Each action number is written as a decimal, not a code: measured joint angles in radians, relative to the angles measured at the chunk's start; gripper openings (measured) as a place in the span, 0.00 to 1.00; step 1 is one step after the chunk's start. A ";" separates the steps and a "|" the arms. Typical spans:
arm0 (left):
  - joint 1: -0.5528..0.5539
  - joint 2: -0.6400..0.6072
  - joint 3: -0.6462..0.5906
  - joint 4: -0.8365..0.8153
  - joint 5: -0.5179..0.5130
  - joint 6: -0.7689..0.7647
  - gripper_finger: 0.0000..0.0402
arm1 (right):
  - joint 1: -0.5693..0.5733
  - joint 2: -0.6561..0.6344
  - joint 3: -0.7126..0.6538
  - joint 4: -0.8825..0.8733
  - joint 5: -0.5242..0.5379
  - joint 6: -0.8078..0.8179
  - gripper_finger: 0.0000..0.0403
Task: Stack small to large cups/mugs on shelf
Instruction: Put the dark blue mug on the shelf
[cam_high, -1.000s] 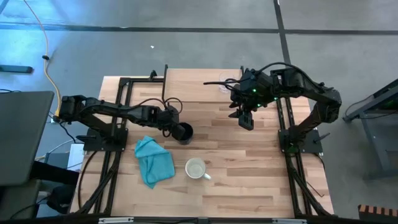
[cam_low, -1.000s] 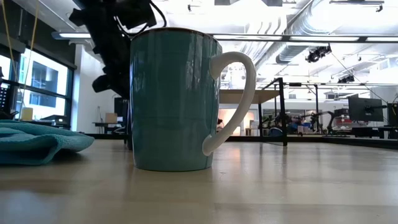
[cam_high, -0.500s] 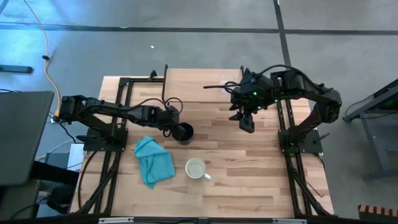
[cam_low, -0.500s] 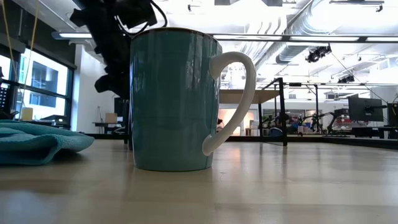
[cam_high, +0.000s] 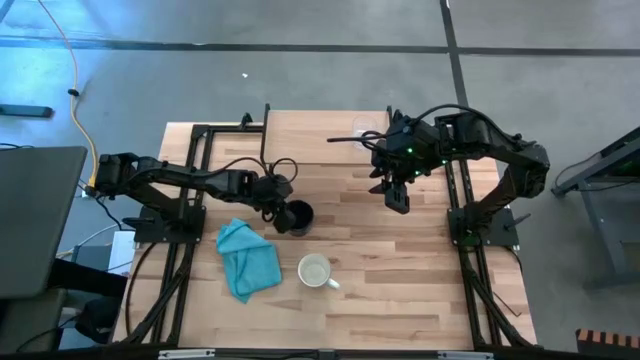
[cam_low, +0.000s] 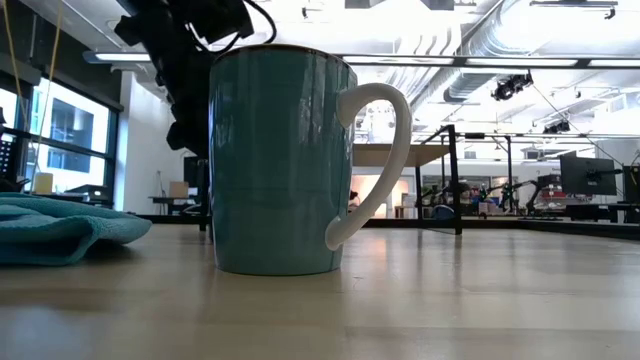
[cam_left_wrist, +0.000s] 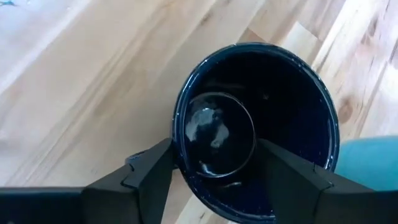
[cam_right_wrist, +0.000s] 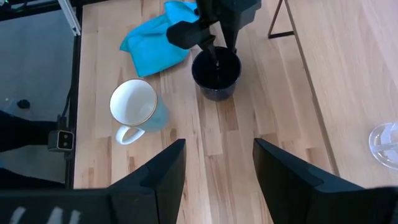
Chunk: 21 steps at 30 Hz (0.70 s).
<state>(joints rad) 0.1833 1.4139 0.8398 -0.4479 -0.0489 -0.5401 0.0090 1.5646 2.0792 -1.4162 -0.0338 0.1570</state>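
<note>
Black mug (cam_high: 295, 216): being straddled at the rim by the spread left gripper (cam_left_wrist: 214, 167), beside the teal cloth (cam_high: 247, 258). White-lined teal mug (cam_high: 316, 271): standing nearby. Right gripper (cam_right_wrist: 214, 165): being held spread above the tabletop (cam_high: 400, 270).

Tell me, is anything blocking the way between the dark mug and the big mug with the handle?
Nothing visible does. The dark mug sits under the left gripper, and bare tabletop lies between it and the handled mug. The teal cloth lies off to one side.

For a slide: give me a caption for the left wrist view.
Left gripper open around the black mug on the wooden table.
</note>
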 joint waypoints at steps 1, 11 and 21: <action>0.000 0.000 0.000 -0.005 0.004 0.002 0.53 | 0.000 0.000 0.000 0.000 0.000 0.000 0.44; 0.000 -0.018 0.000 -0.083 0.008 0.065 0.50 | 0.001 0.000 0.000 -0.001 0.000 0.003 0.44; 0.001 -0.114 0.000 -0.102 0.030 0.242 0.54 | 0.001 0.000 0.000 -0.001 0.000 0.004 0.44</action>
<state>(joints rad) 0.1841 1.3000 0.8402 -0.5497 -0.0186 -0.2982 0.0097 1.5646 2.0791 -1.4172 -0.0338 0.1607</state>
